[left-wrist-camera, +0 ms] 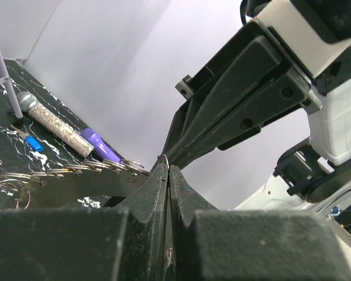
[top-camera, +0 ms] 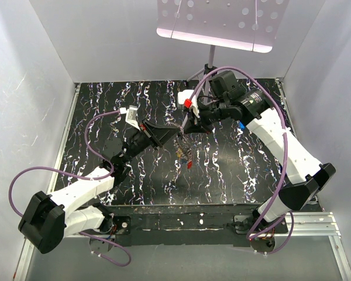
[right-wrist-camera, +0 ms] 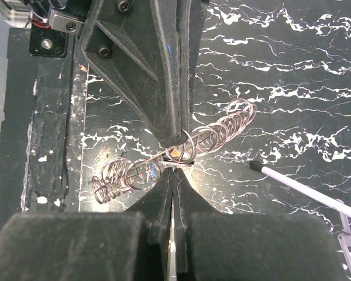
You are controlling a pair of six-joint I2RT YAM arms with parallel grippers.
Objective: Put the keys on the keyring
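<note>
Top external: white walls [top-camera: 23,88] boxed in a black marbled table [top-camera: 105,105]. The top looked flat and hard, so thin metal lying on it would probably be awkward to lift. Open table lay all round the work point.

Both arms reached to mid-table and met tip to tip, the left gripper [top-camera: 176,131] from the near left and the right gripper [top-camera: 191,122] from the far right. Neither was nearer the work, since both were at the keyring [right-wrist-camera: 216,132].

Left gripper: jaws closed, with one loop of the keyring pinched at the tips (left wrist view). Right gripper: jaws closed too, nose to nose with the left's on the same stretch of coil. It appeared to pinch a neighbouring loop, though this was not certain. Almost no room was left between the two sets of tips.

Keyring: a string of wire loops, held near its middle above the table. Its long axis ran crosswise to both pairs of fingers, lower left to upper right in the right wrist view, and both ends were free. A leg of the lilac stand showed near its right end.

Keys [top-camera: 183,154]: a small cluster hanging from the held keyring, just bases-side of the meeting point.
</note>
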